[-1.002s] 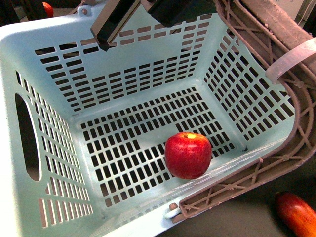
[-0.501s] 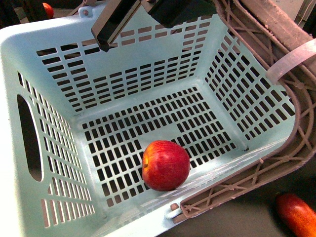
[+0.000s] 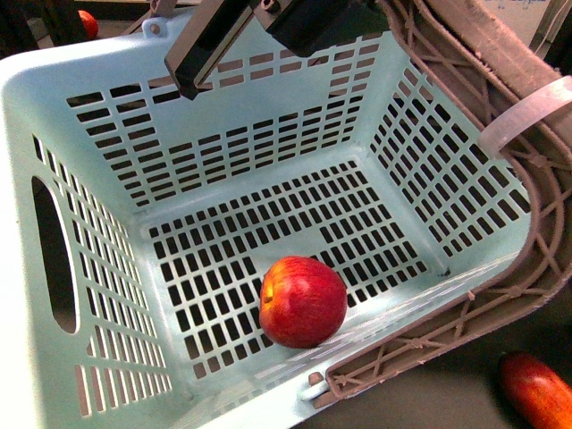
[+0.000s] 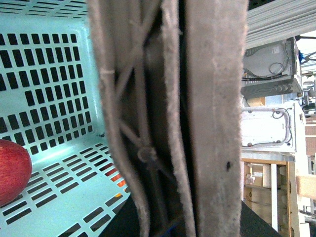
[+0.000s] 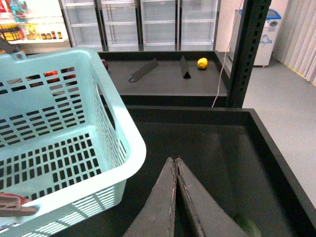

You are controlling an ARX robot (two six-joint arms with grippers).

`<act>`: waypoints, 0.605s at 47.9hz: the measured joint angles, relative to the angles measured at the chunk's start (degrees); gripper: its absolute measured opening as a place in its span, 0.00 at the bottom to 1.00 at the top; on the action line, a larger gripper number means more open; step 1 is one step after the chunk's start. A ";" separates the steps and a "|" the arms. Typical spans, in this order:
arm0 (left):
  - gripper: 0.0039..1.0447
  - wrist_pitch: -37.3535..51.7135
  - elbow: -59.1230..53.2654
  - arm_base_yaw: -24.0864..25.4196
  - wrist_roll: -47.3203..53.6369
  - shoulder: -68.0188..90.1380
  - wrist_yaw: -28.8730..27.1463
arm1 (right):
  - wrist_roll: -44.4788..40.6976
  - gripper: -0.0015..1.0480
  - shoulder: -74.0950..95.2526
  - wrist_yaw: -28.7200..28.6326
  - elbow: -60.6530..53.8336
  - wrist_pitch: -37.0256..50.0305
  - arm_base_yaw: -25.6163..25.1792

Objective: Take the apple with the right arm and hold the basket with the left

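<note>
Holding state, right end effector (image 5: 174, 162): fingers pressed flat together with nothing between them; it is outside the basket (image 5: 126, 128), near its rounded corner, over the dark bench (image 5: 212, 143).
Left end effector: cannot tell its grip; the brown handle (image 4: 212, 98) fills its wrist view, close up.
Apple (image 3: 302, 301): inside the basket, on the slotted floor at the foot of the near wall; the right wrist view does not show it.
Front view only: an elongated red fruit (image 3: 536, 389) on the bench outside the basket.
</note>
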 joint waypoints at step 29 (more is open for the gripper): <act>0.15 0.00 0.00 -0.02 0.07 0.00 0.00 | -0.09 0.40 -0.17 0.00 0.00 -0.15 0.00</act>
